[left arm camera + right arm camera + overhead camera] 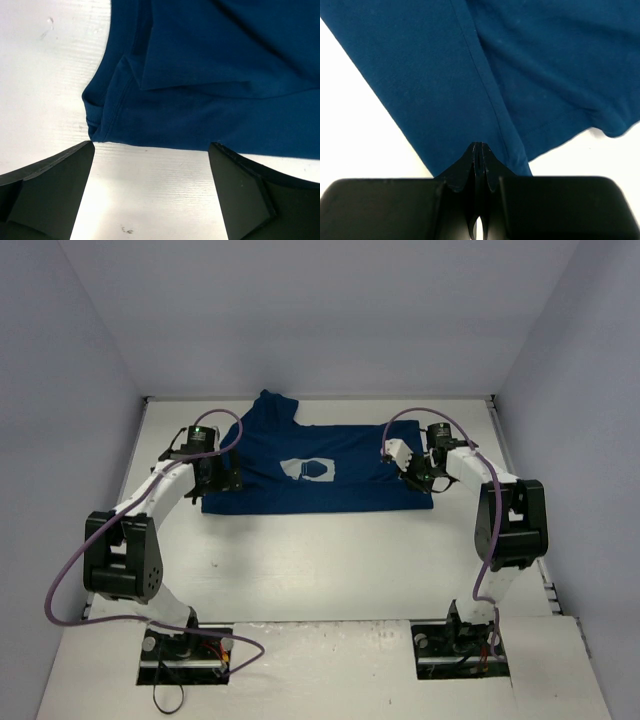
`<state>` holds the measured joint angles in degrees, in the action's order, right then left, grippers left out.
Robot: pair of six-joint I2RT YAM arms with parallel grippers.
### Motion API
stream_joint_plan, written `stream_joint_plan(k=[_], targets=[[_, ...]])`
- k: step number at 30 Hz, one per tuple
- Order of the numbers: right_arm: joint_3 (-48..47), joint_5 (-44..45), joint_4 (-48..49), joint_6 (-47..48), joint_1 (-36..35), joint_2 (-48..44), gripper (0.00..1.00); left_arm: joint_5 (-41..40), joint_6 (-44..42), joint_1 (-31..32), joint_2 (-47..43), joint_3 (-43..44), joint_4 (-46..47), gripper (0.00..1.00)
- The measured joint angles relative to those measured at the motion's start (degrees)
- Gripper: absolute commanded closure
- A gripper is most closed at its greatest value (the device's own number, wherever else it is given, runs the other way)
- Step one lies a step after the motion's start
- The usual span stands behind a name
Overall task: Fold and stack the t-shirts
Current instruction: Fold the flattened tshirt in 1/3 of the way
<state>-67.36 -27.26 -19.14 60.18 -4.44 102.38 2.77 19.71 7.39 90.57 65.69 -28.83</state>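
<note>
Left arm: extended from its base at the near edge of the table [330,560], elbow raised, wrist angled down. The left gripper [216,480] stands at the left end of the t-shirt [350,490]. Its fingers [60,185] are spread wide over bare table, with the shirt's hem just beyond the tips.

Right arm: mirrored pose, forearm reaching inward. The right gripper [478,146] is at the shirt's right near corner, fingers pressed together and pinching the cloth there.

The t-shirt lies flat near the far edge of the table, between both grippers. Its pale print [308,469] faces up, and one part extends toward the far edge.
</note>
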Motion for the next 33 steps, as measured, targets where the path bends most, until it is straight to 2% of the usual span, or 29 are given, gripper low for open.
stream_joint_plan(k=[13,18,23,33], targets=[[-2.9,2.0,-0.2,3.0,-1.1,7.1,1.00,-7.3,7.8,6.9,10.9,1.6,0.2,0.03],[-3.1,5.1,-0.2,3.4,-2.6,7.1,1.00,-8.8,10.6,6.6,15.1,4.4,0.0,0.03],[-2.9,6.9,-0.4,3.9,-3.1,7.0,1.00,-8.1,13.0,5.3,14.0,2.5,0.9,0.03],[0.9,8.9,-2.3,6.5,-3.5,3.8,1.00,-5.4,15.1,4.5,3.4,-9.7,0.5,0.03]])
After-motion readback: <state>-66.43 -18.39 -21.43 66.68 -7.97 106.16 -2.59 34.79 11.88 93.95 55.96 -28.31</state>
